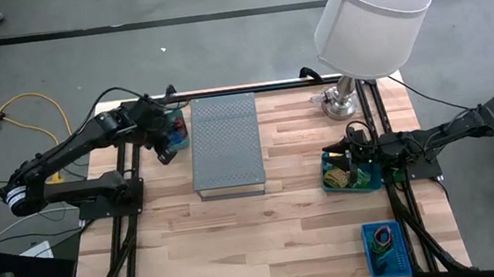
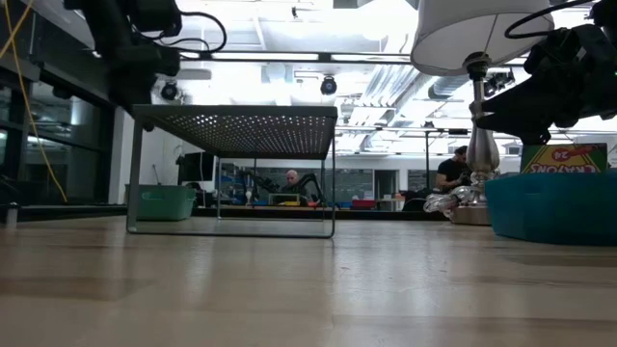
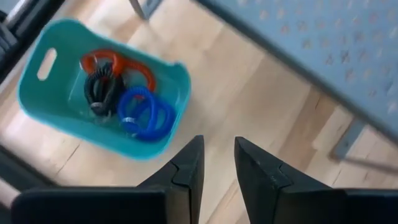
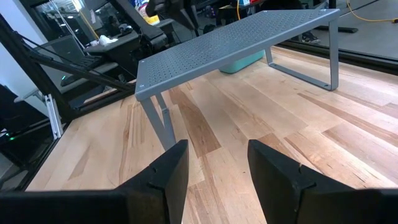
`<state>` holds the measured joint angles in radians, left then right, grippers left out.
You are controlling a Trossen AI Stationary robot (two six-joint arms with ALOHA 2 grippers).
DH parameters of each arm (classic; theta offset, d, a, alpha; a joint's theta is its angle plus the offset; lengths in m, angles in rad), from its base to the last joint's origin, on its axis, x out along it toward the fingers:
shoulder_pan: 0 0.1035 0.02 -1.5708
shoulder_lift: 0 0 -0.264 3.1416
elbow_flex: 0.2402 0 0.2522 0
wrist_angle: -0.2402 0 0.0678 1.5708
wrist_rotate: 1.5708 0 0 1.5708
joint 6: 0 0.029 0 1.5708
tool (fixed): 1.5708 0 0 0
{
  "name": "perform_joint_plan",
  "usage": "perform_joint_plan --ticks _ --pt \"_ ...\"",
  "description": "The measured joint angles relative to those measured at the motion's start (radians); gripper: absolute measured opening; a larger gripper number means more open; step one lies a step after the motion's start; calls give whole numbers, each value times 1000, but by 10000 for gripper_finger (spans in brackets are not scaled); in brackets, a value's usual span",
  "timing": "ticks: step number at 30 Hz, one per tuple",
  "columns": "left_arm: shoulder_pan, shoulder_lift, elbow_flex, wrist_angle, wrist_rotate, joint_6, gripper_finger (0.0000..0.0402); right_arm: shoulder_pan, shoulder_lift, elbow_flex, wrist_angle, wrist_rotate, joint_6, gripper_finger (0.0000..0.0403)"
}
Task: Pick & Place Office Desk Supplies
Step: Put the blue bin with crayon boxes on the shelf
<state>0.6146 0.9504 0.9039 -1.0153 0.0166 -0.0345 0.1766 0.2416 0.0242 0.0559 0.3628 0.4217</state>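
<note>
The left gripper hangs above a teal bin at the far left of the tabletop, just beside the grey metal stand. Its jaws are parted a little and hold nothing. In the bin lie a red loop clip, a dark coiled band and a blue coiled loop, all touching each other.

The step in hand looks like picking one of these from the bin. To do it well, the left gripper should line up over just one thing, maybe the blue loop on the near side. It should go straight down and keep clear of the bin wall. The things are tangled close, so a slow lift would help keep the others from coming up too.

The right gripper waits over a second teal bin at the right edge, near the lamp. Its jaws are parted and empty. That bin holds a yellow-green crayon packet. A blue bin at the near right holds small things too tiny to tell.
</note>
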Motion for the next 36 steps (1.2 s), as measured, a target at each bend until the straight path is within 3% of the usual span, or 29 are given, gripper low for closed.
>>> perform_joint_plan --ticks 8,23,36 --pt "0 0 0 -77 0 100 83 0 0 0 0 0 0 153" --pt "0 0 -95 -10 60 358 83 0 0 0 0 0 0 153" --pt "0 1 -98 32 48 340 83 0 0 0 0 0 0 153"
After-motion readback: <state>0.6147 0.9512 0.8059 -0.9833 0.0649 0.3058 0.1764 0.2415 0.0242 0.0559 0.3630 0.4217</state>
